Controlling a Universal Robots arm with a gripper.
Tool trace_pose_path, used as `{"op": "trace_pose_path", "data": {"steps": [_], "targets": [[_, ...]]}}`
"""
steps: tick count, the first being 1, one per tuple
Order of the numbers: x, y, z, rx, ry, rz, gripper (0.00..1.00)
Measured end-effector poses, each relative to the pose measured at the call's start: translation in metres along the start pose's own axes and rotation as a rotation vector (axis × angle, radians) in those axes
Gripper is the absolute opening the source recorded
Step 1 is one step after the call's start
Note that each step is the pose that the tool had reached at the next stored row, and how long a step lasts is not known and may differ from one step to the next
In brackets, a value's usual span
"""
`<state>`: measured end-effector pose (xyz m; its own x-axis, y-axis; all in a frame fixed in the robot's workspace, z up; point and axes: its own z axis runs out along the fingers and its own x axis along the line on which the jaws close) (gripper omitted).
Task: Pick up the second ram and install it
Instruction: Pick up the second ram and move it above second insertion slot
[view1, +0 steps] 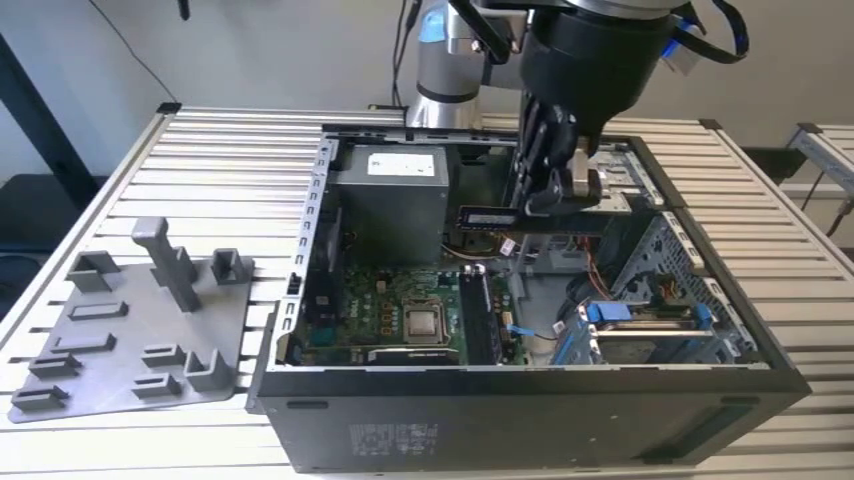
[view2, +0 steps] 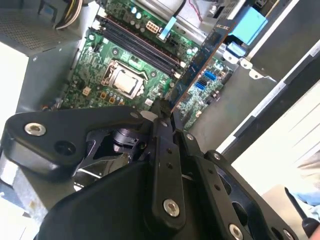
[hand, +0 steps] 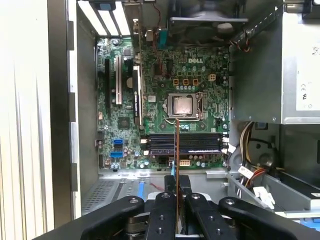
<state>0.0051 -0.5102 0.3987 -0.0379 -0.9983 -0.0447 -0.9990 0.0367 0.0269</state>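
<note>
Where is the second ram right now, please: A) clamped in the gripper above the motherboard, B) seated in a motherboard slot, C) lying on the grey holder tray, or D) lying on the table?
A: the gripper is shut on the second ram, holding it over the motherboard.

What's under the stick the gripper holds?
In the first wrist view, the green motherboard and its dark memory slots lie below the second ram; the ram hides a strip of them.

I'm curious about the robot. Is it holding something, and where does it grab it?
Yes: the second ram, pinched by the gripper across its flat sides near one end.
</note>
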Motion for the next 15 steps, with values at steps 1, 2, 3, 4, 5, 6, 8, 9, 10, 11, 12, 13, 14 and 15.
{"op": "trace_pose_path", "data": {"steps": [1, 2, 3, 4, 5, 6, 8, 9, 10, 11, 12, 13, 14, 15], "targets": [[-0.0022, 0.0001, 0.0001, 0.0, 0.0, 0.0, 0.15], [-0.0047, 0.0002, 0.0003, 0.0, -0.0002, 0.0, 0.15], [-0.0075, 0.0003, 0.0004, 0.0, -0.0001, 0.0, 0.15], [-0.0104, 0.0004, 0.0005, 0.0, 0.0, 0.0, 0.15], [-0.0129, 0.0005, 0.0007, 0.0, -0.0002, 0.0, 0.15], [-0.0159, 0.0006, 0.0008, 0.0, 0.0, 0.0, 0.15], [-0.0214, 0.0008, 0.0011, 0.0, -0.0001, 0.0, 0.15], [-0.0242, 0.0009, 0.0012, 0.0, 0.0, 0.0, 0.15], [-0.0269, 0.001, 0.0013, 0.0, 0.0, 0.0, 0.15], [-0.0298, 0.0011, 0.0015, 0.0, -0.0001, 0.0, 0.15], [-0.0325, 0.0012, 0.0016, 0.0, -0.0001, 0.0, 0.15], [-0.0353, 0.0013, 0.0018, 0.0, -0.0001, 0.0, 0.15], [-0.0381, 0.0014, 0.0019, 0.0, 0.0, 0.0, 0.15], [-0.0407, 0.0015, 0.002, 0.0, 0.0, 0.0, 0.15]]}}
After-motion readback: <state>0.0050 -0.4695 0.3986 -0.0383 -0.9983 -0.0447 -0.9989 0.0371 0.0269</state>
